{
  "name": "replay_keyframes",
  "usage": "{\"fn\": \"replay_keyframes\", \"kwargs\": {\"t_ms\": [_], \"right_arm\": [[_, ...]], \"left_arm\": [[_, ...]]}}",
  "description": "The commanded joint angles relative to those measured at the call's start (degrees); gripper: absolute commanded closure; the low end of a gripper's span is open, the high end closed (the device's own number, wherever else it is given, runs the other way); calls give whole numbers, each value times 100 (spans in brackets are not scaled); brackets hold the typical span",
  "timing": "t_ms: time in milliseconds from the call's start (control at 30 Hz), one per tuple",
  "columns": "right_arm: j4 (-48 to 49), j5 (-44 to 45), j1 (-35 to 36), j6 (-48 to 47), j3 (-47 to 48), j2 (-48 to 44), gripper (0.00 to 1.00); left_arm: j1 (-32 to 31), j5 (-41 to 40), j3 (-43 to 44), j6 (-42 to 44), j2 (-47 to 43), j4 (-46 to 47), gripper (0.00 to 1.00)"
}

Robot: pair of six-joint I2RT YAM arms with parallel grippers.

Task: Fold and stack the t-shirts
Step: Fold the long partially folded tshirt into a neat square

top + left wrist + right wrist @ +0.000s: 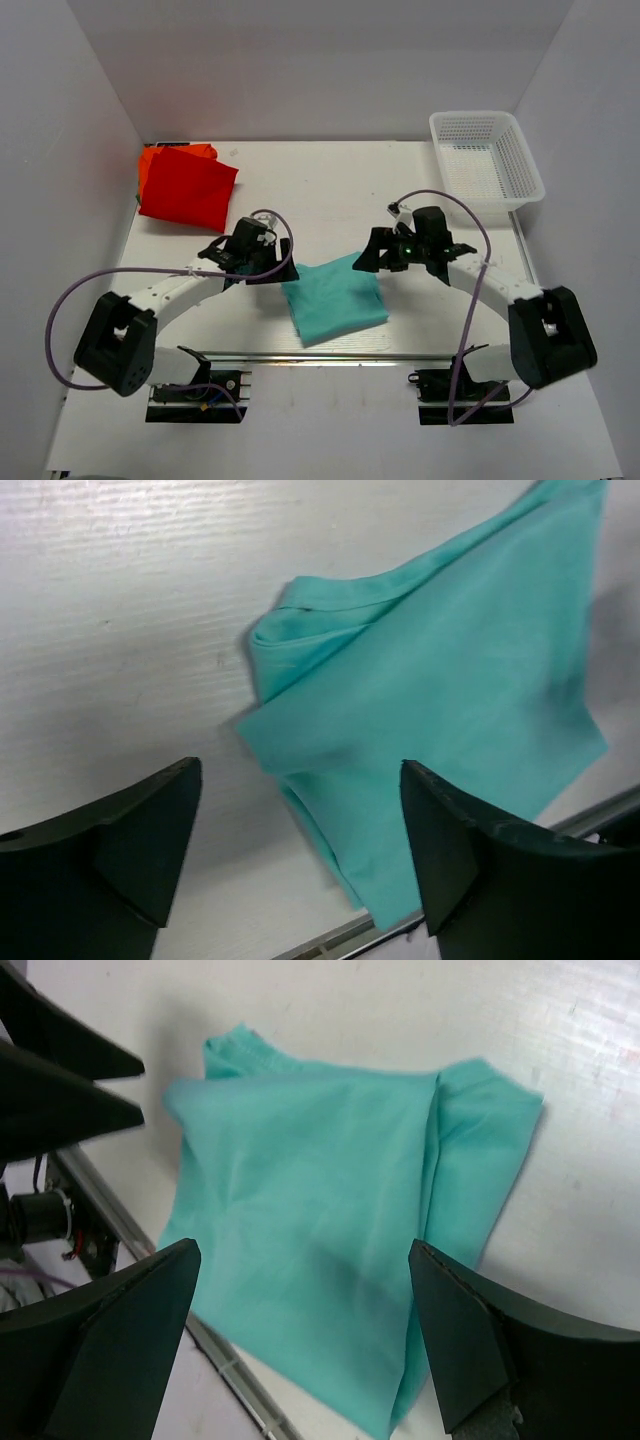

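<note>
A folded teal t-shirt (334,297) lies flat on the white table near the front edge, between both arms. It shows in the left wrist view (440,710) and the right wrist view (330,1240). A folded red t-shirt (188,188) lies at the back left, with an orange edge (150,160) showing under it. My left gripper (268,262) is open and empty, just left of the teal shirt. My right gripper (378,258) is open and empty, just above the shirt's right corner. Both hover over the shirt without holding it.
A white plastic mesh basket (486,158) stands at the back right corner. A metal rail (330,355) runs along the table's front edge, close to the teal shirt. White walls enclose the table on three sides.
</note>
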Motion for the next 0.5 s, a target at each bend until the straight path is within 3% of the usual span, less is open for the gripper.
{"fn": "replay_keyframes", "kwargs": {"t_ms": [0, 100, 200, 233, 400, 467], "right_arm": [[482, -126, 8, -79, 611, 724, 9], [613, -241, -9, -150, 875, 1288, 9], [693, -285, -18, -115, 1051, 1729, 19], [667, -337, -26, -115, 1191, 2017, 21], [842, -786, 8, 17, 1254, 2424, 31], [904, -804, 9, 35, 1262, 2538, 34]], "left_arm": [[12, -115, -101, -137, 279, 154, 13], [12, 25, -163, -200, 673, 444, 23], [12, 209, -111, -200, 947, 550, 32], [12, 210, -41, -200, 1078, 550, 43], [12, 509, -111, -200, 1132, 655, 72], [12, 509, -163, -121, 1080, 656, 88]]}}
